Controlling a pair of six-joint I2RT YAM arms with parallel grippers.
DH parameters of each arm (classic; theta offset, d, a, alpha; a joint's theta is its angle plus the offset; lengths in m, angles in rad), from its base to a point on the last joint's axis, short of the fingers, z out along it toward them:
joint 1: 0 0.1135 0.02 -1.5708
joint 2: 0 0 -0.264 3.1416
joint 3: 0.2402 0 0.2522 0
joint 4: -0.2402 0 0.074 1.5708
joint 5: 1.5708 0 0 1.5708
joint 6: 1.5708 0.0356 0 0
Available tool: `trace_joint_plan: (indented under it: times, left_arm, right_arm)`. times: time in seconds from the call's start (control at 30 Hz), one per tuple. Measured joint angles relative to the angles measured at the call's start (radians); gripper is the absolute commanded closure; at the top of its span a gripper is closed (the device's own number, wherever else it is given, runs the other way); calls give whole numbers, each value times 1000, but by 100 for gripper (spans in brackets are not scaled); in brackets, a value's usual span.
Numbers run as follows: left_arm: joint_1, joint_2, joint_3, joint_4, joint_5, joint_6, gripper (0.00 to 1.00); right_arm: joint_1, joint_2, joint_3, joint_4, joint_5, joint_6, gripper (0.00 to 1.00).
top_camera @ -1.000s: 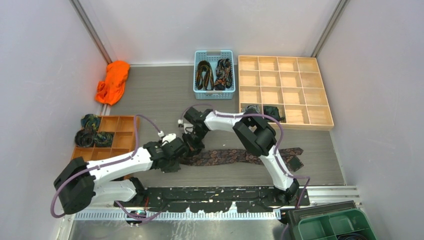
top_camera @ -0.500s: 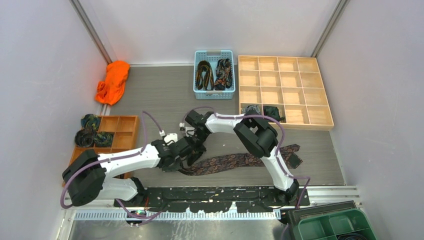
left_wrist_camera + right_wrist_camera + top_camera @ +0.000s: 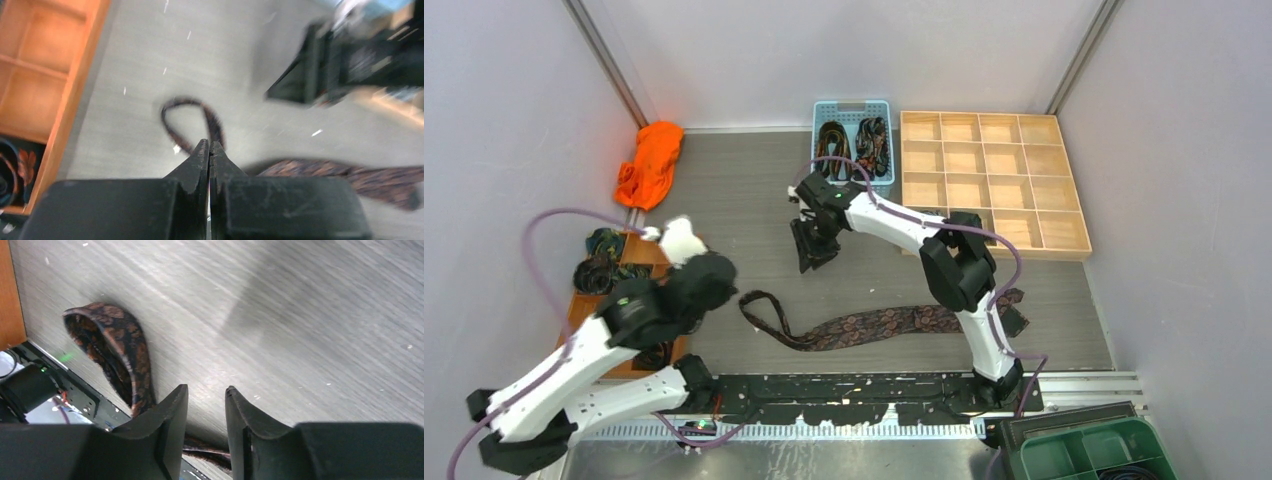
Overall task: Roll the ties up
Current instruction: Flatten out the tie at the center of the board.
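Overhead, paisley tie (image 3: 874,325): flat on the grey table (image 3: 724,190), near the arm bases; narrow end curled into an open loop at the left, wide end off to the right beneath the right arm.
Left gripper (image 3: 209,147): jaws pressed together with nothing between them, plain in the left wrist view; raised off the table and apart from the tie, the loop lying just beyond the tips. From above, fingers not made out behind the wrist.
Right gripper (image 3: 206,395): jaws parted by a narrow gap, holding nothing; legible only in the right wrist view, with the loop to the left of the fingers. From above, a dark shape on the far side of the tie.
Loose ties (image 3: 852,150): in the blue basket (image 3: 852,104) at the far edge; overhead view only.
Coiled ties (image 3: 949,222): two in the nearest row of the pale grid tray (image 3: 1036,232), far right.
Dark coils (image 3: 602,268): at the brown tray (image 3: 669,250) on the left; one glimpsed low and left in the left wrist view.
Orange cloth (image 3: 649,165): crumpled at the far left wall.
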Motion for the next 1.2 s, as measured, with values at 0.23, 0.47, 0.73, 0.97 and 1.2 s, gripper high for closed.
trace_joint_plan:
  times: [0.23, 0.47, 0.73, 0.97, 1.2]
  left_arm:
    - [0, -220, 242, 31, -245, 182, 99]
    - [3, -260, 320, 11, -362, 279, 100]
    - [3, -299, 322, -28, -412, 303, 100]
    - [3, -321, 322, -63, -428, 302, 100]
    - [3, -342, 321, -70, -429, 299, 100]
  right_arm:
    - [173, 0, 161, -101, 159, -93, 4]
    - [292, 22, 180, -137, 193, -161, 0]
    - [323, 136, 232, -171, 217, -202, 0]
    - [340, 187, 255, -167, 211, -194, 0]
    - [405, 185, 241, -160, 264, -165, 4]
